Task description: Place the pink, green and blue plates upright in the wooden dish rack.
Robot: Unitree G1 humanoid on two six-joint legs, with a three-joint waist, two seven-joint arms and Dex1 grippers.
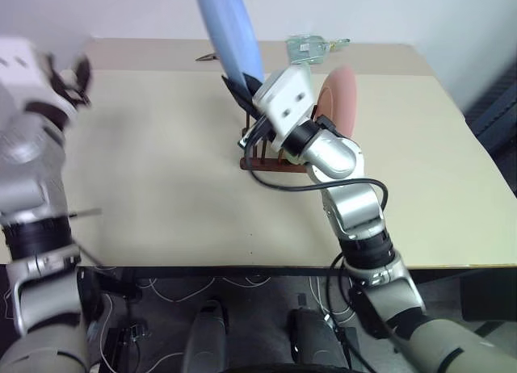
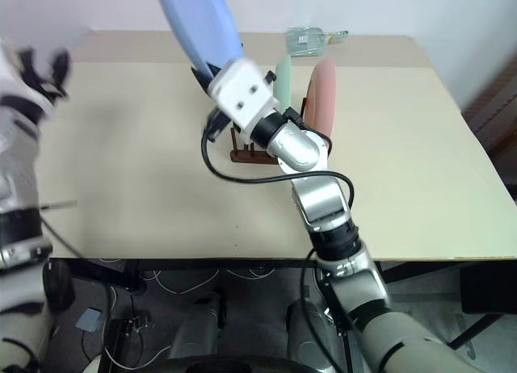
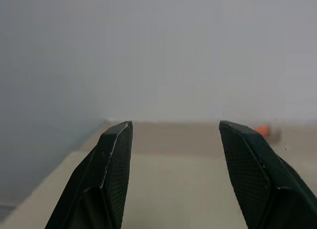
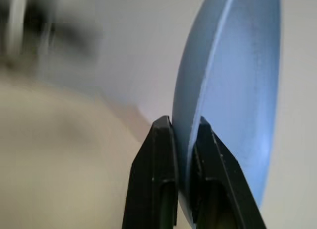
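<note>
My right gripper (image 1: 242,86) is shut on the lower rim of the light blue plate (image 1: 230,30) and holds it raised on edge above the table, just to the left of the wooden dish rack (image 1: 266,163). In the right wrist view its fingers (image 4: 161,154) pinch the blue plate (image 4: 237,90). The pink plate (image 1: 339,98) stands upright in the rack, and the pale green plate (image 2: 283,81) stands upright beside it. My left gripper (image 1: 69,82) hangs at the far left, open and empty, its fingers (image 3: 114,159) spread over bare table.
A small clear greenish object (image 1: 311,46) lies at the back edge of the beige table (image 1: 161,171), behind the rack. A black cable (image 1: 283,186) loops from my right wrist through the air back to my right arm. Something small and orange (image 3: 262,130) shows far off.
</note>
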